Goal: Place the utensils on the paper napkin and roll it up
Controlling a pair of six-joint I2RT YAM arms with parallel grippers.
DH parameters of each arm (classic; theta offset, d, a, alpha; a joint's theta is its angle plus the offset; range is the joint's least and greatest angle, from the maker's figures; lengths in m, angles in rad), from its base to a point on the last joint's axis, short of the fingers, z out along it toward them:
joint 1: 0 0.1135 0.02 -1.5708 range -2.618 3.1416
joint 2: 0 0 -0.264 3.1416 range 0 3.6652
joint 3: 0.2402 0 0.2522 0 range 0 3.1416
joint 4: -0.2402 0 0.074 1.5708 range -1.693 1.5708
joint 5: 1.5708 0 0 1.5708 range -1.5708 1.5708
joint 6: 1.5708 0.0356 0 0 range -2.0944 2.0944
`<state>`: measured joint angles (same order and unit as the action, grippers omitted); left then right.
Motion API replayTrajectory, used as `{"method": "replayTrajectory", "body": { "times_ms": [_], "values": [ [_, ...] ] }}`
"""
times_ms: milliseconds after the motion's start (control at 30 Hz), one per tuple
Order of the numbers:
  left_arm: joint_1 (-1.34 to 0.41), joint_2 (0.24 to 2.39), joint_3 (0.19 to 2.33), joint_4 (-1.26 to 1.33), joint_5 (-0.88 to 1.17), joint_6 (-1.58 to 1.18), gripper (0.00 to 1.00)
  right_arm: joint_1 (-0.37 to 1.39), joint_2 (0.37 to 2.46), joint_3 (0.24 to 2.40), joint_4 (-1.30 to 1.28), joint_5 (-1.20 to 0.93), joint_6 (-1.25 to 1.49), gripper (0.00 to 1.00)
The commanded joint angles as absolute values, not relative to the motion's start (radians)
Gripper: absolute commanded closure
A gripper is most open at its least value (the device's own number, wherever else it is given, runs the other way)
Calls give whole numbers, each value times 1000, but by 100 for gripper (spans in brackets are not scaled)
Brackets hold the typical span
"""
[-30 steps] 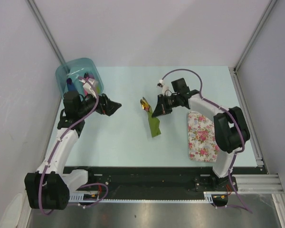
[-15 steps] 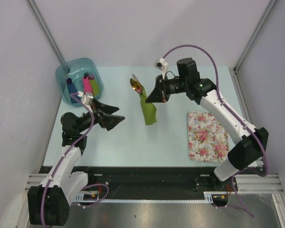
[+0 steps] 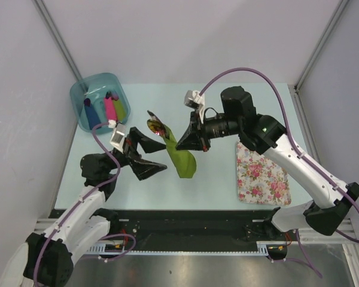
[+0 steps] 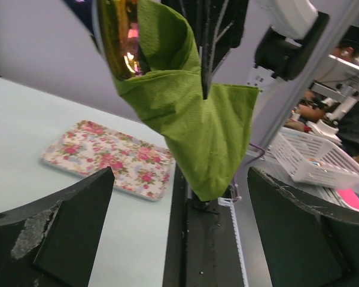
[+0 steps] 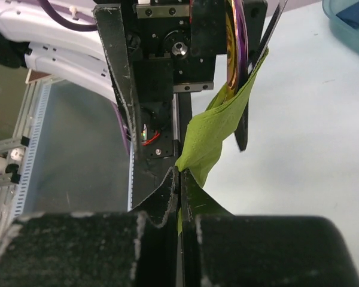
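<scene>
The olive-green paper napkin (image 3: pixel 181 156) hangs in the air above the table, folded round the utensils. A shiny gold-tinted utensil head (image 3: pixel 155 127) sticks out of its upper left end. My right gripper (image 3: pixel 189 141) is shut on the napkin's upper edge and holds the bundle up. My left gripper (image 3: pixel 153 155) is open and empty, just left of the bundle, not touching it. In the left wrist view the napkin (image 4: pixel 197 131) hangs ahead of the open left gripper (image 4: pixel 180 194), below the utensil head (image 4: pixel 116 36). In the right wrist view the right gripper (image 5: pixel 179 179) pinches the napkin (image 5: pixel 218 128).
A white pink-flowered mat (image 3: pixel 262 173) lies at the right front of the table, also in the left wrist view (image 4: pixel 107 156). A blue bin (image 3: pixel 78 95) holding blue, pink and lime rolls stands at the back left. Grey walls close in both sides.
My right arm has lifted the napkin bundle and carried it toward the front left. My left arm has come away from the bin and swung toward the bundle, jaws open.
</scene>
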<state>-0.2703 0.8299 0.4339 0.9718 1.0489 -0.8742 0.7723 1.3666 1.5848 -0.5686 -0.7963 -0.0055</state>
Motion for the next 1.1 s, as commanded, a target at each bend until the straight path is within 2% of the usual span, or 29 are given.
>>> {"method": "replayTrajectory", "body": {
  "times_ms": [0,200,400,600,700,733,833,1000,1067],
  "values": [
    [-331,822,454,1075,1060,-870,0,814,1287,1586,-543,-739,-89,100],
    [-406,865,489,1097,1068,-868,2,957,1230,1571,-586,-637,-236,100],
    [-452,887,543,1109,1051,-887,6,995,1218,1566,-572,-612,-245,100],
    [-492,884,601,1137,1057,-925,18,999,1218,1562,-557,-589,-238,100],
    [-508,894,614,1137,1058,-927,29,997,1220,1560,-540,-574,-230,100],
    [-511,896,615,1137,1058,-928,37,997,1218,1562,-528,-569,-221,100],
    [-518,899,614,1137,1049,-927,48,991,1212,1557,-506,-557,-200,100],
    [-518,900,603,1118,1034,-923,53,991,1193,1543,-477,-551,-189,100],
    [-517,900,604,1112,1029,-920,57,991,1193,1540,-474,-548,-177,100]
  ]
}}
